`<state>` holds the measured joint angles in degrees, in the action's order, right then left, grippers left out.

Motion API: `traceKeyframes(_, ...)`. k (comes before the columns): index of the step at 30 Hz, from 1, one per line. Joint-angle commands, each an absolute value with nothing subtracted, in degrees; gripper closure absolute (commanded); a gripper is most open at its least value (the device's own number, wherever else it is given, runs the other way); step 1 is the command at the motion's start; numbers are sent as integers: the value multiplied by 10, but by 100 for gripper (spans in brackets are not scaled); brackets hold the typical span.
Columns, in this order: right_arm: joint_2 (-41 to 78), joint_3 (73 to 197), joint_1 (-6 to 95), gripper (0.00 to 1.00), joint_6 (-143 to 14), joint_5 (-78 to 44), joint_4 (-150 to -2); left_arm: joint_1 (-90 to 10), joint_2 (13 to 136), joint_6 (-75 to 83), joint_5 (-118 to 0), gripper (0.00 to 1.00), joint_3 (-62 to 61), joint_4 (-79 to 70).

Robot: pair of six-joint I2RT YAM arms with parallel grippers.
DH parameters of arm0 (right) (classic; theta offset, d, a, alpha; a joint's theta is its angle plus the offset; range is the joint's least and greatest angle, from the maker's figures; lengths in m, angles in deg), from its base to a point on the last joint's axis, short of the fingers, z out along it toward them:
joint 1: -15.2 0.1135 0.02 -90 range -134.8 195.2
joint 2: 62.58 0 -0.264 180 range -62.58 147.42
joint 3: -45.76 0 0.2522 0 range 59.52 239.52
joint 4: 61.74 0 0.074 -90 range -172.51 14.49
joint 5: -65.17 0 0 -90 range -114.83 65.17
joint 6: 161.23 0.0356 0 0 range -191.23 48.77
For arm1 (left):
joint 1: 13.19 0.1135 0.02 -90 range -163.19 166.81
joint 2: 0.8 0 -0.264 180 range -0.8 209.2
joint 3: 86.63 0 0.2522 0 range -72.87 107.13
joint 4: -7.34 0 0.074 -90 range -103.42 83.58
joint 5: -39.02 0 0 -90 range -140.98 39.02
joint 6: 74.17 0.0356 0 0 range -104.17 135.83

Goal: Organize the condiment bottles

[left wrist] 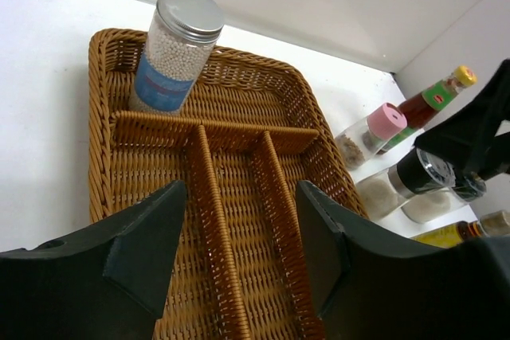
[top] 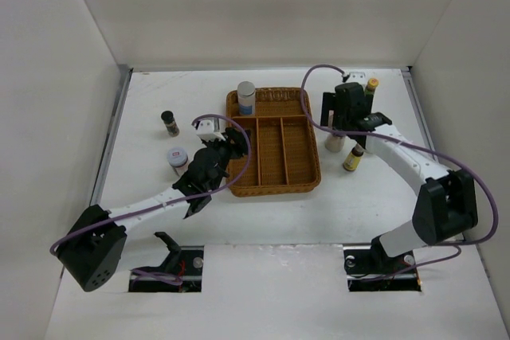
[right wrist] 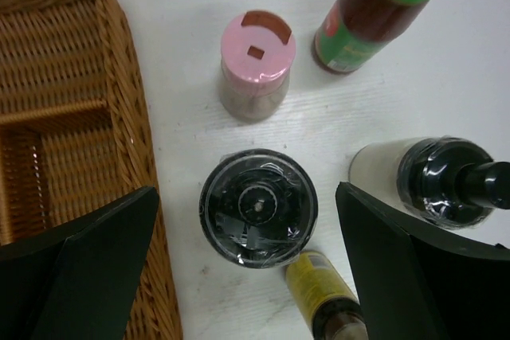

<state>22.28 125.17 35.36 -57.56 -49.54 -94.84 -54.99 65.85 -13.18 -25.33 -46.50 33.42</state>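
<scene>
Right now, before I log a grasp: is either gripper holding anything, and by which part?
Nothing is held. The left gripper is open over the wicker tray; the right gripper is open above the black-capped jar without touching it.

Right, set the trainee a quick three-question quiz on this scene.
1. True or false: the left gripper is shut on a jar.
2. Which cap is centred below the right gripper in its wrist view? A silver, B black, C yellow.
3. How many jars stand inside the tray?

Key:
1. False; it is open and empty.
2. B, the black cap.
3. One, the silver-capped jar, in the back compartment.
</scene>
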Motion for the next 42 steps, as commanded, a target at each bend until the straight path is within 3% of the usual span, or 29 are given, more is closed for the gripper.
traceKeyframes(1,239,1261,345,0,-577,-477,-972,-554,652,-140,-262,44,-470,368)
traceKeyframes(10,273,1266,334,0,-568,-479,-963,-552,652,-140,-260,41,-471,368)
traceKeyframes(13,277,1268,334,9,-566,-479,-952,-552,654,-140,-259,40,-472,368)
traceKeyframes(17,274,1267,333,32,-566,-477,-934,-551,656,-140,-259,34,-475,372)
traceKeyframes(20,262,1267,329,42,-563,-480,-922,-545,654,-140,-259,28,-479,375)
traceKeyframes(30,180,1335,383,47,-598,-540,-884,-537,664,-139,-254,1,-490,399)
traceKeyframes(34,223,1400,420,47,-608,-510,-871,-528,669,-139,-250,0,-495,403)
traceKeyframes(42,423,1571,474,46,-606,-459,-852,-515,685,-139,-240,0,-512,429)
